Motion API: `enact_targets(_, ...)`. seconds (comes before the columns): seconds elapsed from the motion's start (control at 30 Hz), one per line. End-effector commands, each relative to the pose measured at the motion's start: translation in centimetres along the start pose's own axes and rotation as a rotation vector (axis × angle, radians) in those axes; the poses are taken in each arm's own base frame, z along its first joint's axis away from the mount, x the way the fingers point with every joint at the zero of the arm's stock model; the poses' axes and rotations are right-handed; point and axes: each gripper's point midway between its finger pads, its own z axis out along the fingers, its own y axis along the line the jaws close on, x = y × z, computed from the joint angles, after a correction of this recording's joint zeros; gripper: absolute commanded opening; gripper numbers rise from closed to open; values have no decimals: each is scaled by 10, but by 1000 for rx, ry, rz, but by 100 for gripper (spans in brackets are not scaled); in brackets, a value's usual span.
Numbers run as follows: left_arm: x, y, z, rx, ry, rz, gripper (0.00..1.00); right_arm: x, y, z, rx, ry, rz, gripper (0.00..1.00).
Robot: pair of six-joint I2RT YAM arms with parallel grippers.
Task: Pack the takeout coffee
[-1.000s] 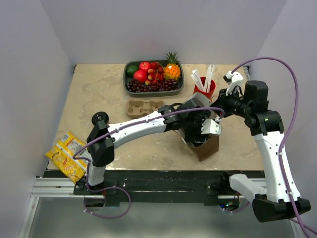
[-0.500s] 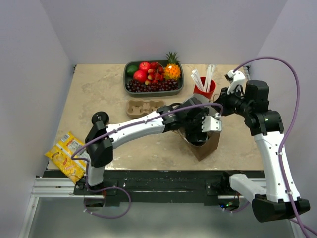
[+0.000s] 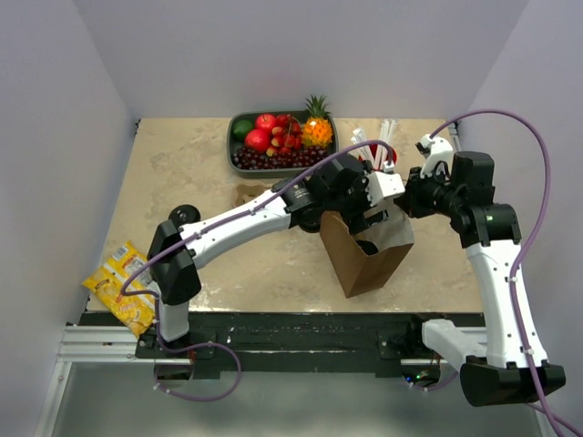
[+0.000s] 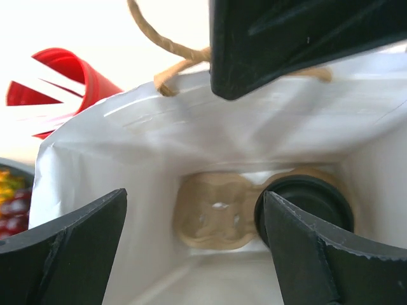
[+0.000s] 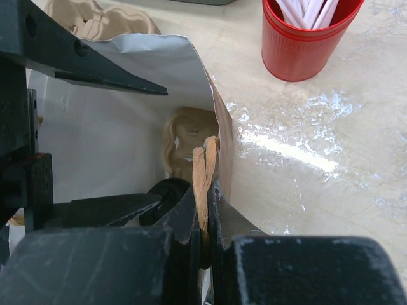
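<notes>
The takeout coffee stands at the bottom of a brown paper bag with a white inside; only its black lid shows. It sits in one hole of a tan cup carrier lying on the bag's floor. My left gripper hangs open just above the bag's mouth, apart from the cup, with nothing between its fingers. My right gripper is shut on the bag's twine handle at the right rim and holds that side up.
A red cup of white straws stands just behind the bag. Another tan cup carrier lies on the table left of the bag. A fruit tray sits at the back, and a yellow snack packet lies at the near left edge.
My left gripper has come up out of the bag and back toward the red cup, open and empty. The bag now stands taller and straighter. The right gripper keeps hold of the handle.
</notes>
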Motion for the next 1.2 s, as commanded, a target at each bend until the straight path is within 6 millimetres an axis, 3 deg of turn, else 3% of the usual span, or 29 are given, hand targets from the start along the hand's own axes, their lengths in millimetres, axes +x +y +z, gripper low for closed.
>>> enact_targets(0.0, -53, 7, -33, 32, -195, -115, 92, -2, -1, 2, -3, -4, -10, 0)
enact_targets(0.07, -71, 9, -43, 55, -278, -128, 92, -3, -1, 3, -7, -6, -10, 0)
enact_targets(0.27, -138, 24, -99, 44, -512, -101, 95, -1, -1, 6, -9, -6, -6, 0)
enact_targets(0.4, -160, 38, -131, 3, -547, -50, 96, -4, -1, 8, -16, -8, -11, 0)
enact_targets(0.5, -154, 72, -163, -151, -458, 41, 100, -10, -1, 7, -18, -22, -22, 0)
enact_targets(0.53, -140, 96, -174, -226, -400, 86, 100, -11, 0, 7, -22, -24, -23, 0)
enact_targets(0.6, -106, 115, -195, -268, -265, 85, 100, -15, 1, 7, -31, -31, -30, 0)
enact_targets(0.63, -79, 143, -208, -336, -175, 98, 100, -16, 1, 8, -34, -31, -32, 0)
enact_targets(0.67, -43, 145, -215, -330, -45, 80, 100, -17, 1, 9, -36, -30, -31, 0)
enact_targets(0.7, -22, 153, -225, -352, 31, 71, 100, -18, 2, 9, -39, -32, -32, 0)
enact_targets(0.73, 10, 175, -245, -387, 122, 55, 100, -20, 4, 9, -49, -38, -34, 0)
enact_targets(0.77, 44, 170, -256, -350, 230, 17, 100, -21, 4, 9, -52, -43, -31, 0)
enact_targets(0.8, 64, 173, -266, -339, 289, -4, 100, -22, 6, 9, -58, -47, -28, 0)
enact_targets(0.83, 90, 185, -284, -336, 346, -23, 100, -22, 7, 10, -68, -49, -24, 0)
enact_targets(0.87, 117, 174, -292, -278, 427, -64, 100, -23, 10, 10, -82, -51, -15, 0)
enact_targets(0.93, 155, 182, -313, -306, 523, -105, 100, -21, 12, 13, -99, -43, -4, 0)
enact_targets(0.97, 184, 171, -311, -261, 590, -124, 100, -20, 14, 13, -114, -40, -3, 0)
enact_targets(1.0, 192, 167, -320, -258, 608, -113, 100, -20, 15, 13, -117, -40, -3, 0)
enact_targets(1.07, 230, 156, -327, -200, 689, -119, 100, -19, 16, 14, -122, -41, -4, 0)
enact_targets(1.17, 259, 145, -336, -133, 724, -100, 100, -19, 18, 15, -130, -44, 24, 0)
